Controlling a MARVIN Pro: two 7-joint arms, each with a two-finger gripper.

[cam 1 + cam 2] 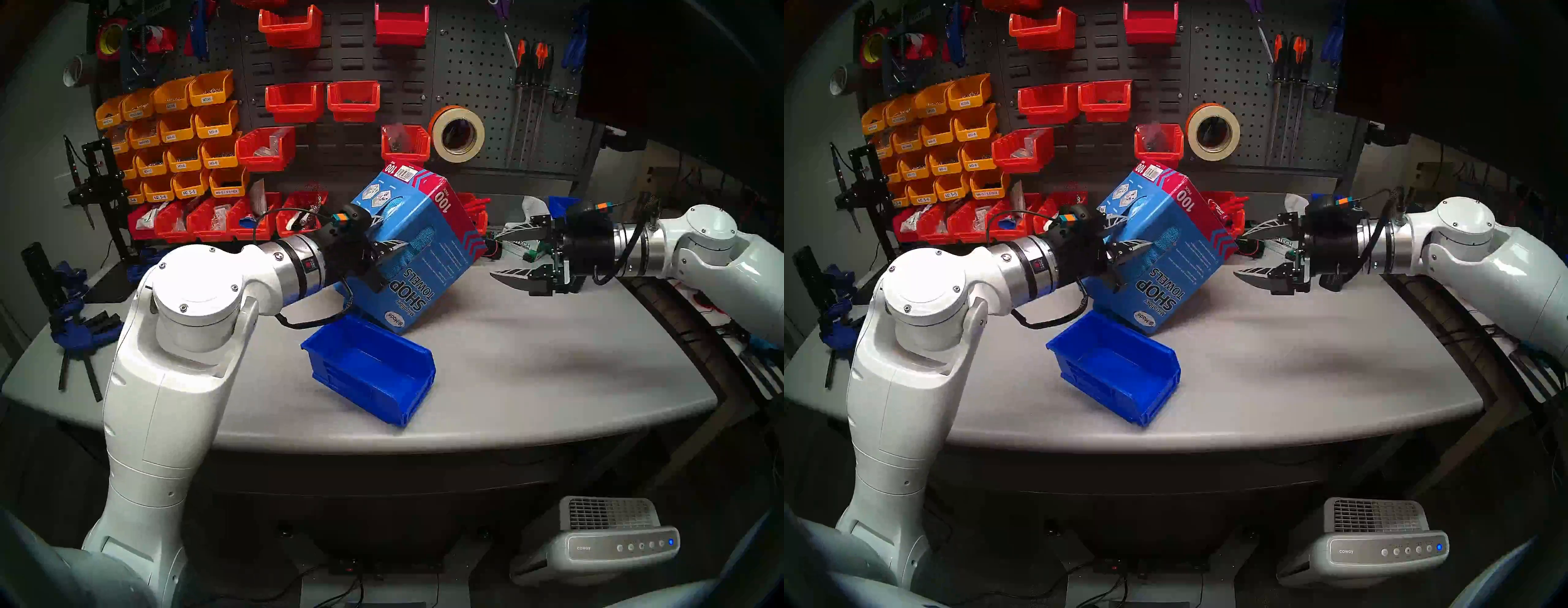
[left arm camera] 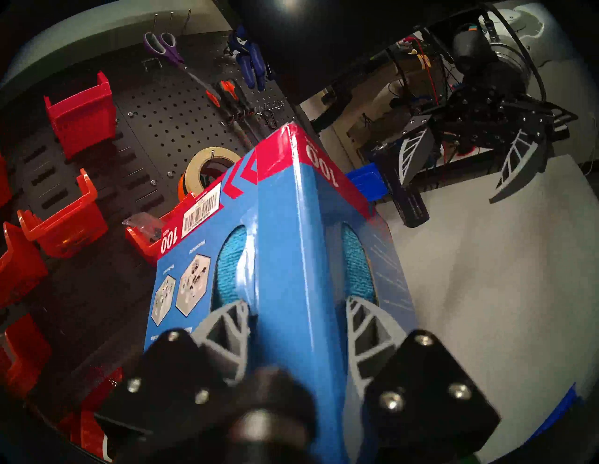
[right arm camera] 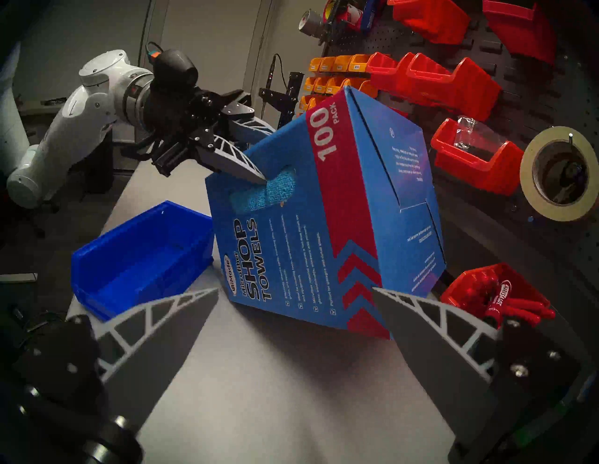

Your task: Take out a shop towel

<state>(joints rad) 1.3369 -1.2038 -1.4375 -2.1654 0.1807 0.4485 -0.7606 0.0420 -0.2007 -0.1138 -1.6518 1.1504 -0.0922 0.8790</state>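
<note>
The blue and red shop towel carton (image 1: 428, 263) is tilted over the table (image 1: 530, 361), its lower corner close to a blue bin (image 1: 373, 369). My left gripper (image 1: 392, 233) is shut on the carton's vertical corner edge. In the left wrist view one finger sits in each cut-out either side of that edge (image 2: 285, 246). The light blue shop towel (image 2: 230, 265) shows through both cut-outs, still inside the carton (image 3: 356, 210). One left fingertip (image 3: 259, 175) touches the towel (image 3: 272, 194). My right gripper (image 1: 498, 254) hangs open just right of the carton, holding nothing.
The pegboard behind carries red bins (image 1: 292, 102), yellow bins (image 1: 182, 140), a tape roll (image 1: 457, 133) and screwdrivers (image 1: 530, 85). A small green-and-white box (image 1: 519, 246) sits behind my right gripper. Blue clamps (image 1: 76, 322) lie at the table's left edge.
</note>
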